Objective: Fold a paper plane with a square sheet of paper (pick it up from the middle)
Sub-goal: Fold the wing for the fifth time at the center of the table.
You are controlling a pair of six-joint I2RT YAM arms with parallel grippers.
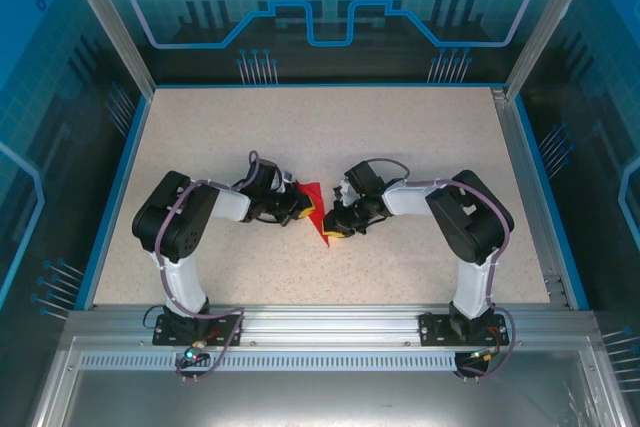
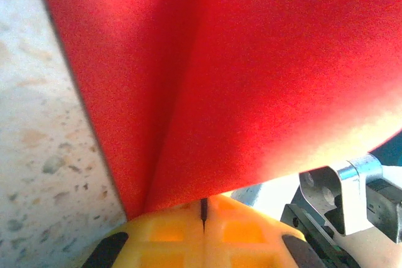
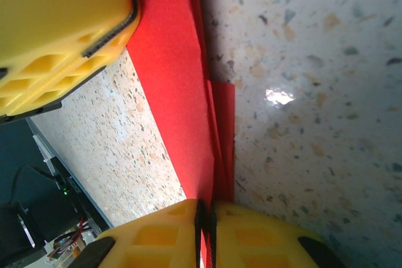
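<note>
The sheet of paper (image 1: 314, 205) is folded into a narrow red wedge that stands up off the table between my two grippers. In the right wrist view its layers (image 3: 173, 73) run straight into my right gripper (image 3: 206, 218), which is part open around their near end. My right gripper (image 1: 338, 230) is at the wedge's near tip. In the left wrist view a broad creased face of the paper (image 2: 251, 80) rises just beyond my left gripper (image 2: 204, 214), whose yellow fingers are shut tight together. My left gripper (image 1: 297, 207) touches the paper's left side. It nips the paper.
The speckled beige table (image 1: 420, 137) stretches wide behind and to both sides of the grippers. A blue rim and metal frame posts (image 1: 525, 57) bound it. Part of the right arm's metal bracket (image 2: 348, 192) sits close to my left fingers.
</note>
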